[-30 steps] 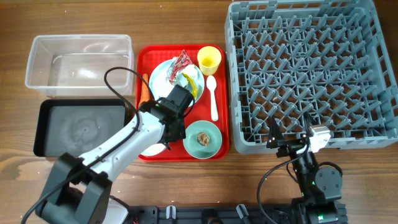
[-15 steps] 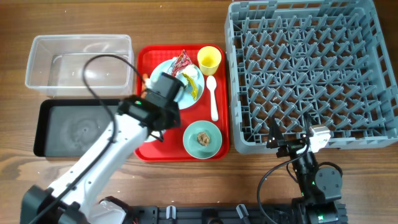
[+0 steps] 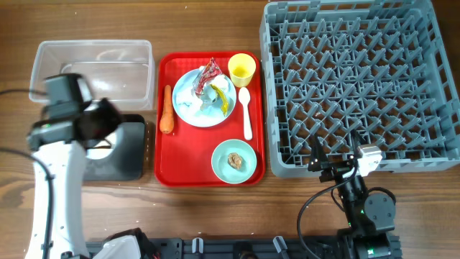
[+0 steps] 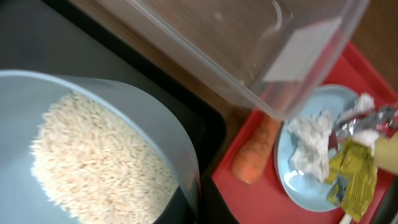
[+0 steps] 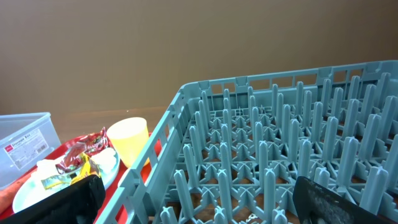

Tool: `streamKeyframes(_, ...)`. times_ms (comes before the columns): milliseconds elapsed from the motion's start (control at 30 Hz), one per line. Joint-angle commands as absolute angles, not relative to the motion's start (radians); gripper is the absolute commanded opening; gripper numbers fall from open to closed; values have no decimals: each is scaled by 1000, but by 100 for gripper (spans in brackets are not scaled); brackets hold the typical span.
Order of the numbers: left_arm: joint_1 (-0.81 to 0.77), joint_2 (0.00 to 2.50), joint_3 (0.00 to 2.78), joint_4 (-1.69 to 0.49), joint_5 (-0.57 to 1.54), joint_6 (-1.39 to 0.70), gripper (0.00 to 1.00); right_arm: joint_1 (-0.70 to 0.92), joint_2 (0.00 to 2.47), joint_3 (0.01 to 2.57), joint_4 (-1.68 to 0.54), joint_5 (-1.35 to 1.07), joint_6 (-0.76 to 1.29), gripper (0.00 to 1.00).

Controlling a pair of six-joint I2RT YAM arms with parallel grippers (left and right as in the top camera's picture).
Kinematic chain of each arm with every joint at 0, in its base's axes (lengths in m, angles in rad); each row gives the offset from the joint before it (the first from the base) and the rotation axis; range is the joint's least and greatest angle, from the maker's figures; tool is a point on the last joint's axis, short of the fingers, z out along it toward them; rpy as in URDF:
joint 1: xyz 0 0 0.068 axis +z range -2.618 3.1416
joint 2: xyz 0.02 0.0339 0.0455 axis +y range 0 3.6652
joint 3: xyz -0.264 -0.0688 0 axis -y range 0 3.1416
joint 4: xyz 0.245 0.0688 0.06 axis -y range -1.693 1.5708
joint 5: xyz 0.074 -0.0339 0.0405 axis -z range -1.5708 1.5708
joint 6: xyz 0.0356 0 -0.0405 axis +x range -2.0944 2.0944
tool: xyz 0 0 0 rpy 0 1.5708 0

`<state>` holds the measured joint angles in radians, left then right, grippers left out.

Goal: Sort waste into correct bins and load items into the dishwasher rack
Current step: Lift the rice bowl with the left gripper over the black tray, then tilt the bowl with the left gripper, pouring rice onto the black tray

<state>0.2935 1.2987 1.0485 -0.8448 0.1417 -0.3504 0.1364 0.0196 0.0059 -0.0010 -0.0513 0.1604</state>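
Observation:
My left gripper [image 3: 105, 131] is shut on the rim of a light blue bowl [image 4: 93, 155] full of white rice [image 4: 93, 165], held over the black tray [image 3: 128, 152]. Behind it stands the clear tub [image 3: 93, 72]. On the red tray [image 3: 208, 176] lie an orange carrot [image 3: 167, 119], a white spoon [image 3: 246, 111], a yellow cup [image 3: 242, 70], a pale green bowl [image 3: 234, 160] with a brown lump, and a blue plate [image 3: 188, 108] carrying wrappers [image 3: 213, 75] and crumpled paper [image 4: 314, 143]. My right gripper [image 3: 338, 162] stands open at the grey rack's [image 3: 359, 86] near edge.
The red tray sits between the black tray and the rack. The clear tub's wall [image 4: 249, 50] is just beyond the held bowl, above the carrot [image 4: 258, 152]. Bare wooden table [image 3: 215, 216] runs along the front.
My left arm has carried the rice bowl off the red tray's front left corner and swung it left over the black tray. The right arm has not moved.

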Motion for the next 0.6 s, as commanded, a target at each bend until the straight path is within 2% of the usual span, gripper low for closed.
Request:
streamKeyframes(0,465,1285,1066,-822,320,-238,4,137,18,5,2,-46,159,100)
streamKeyframes(200,648,1285,1064,-804,400,-239,4,137,18,5,2,-46,159,100)
streamKeyframes(400,671,1312,1064,-812,321,-322,4,137,18,5,2,-46,159,100)
streamKeyframes(567,670,1357,1064,-788,334,-244,4,137,18,5,2,-46,159,100)
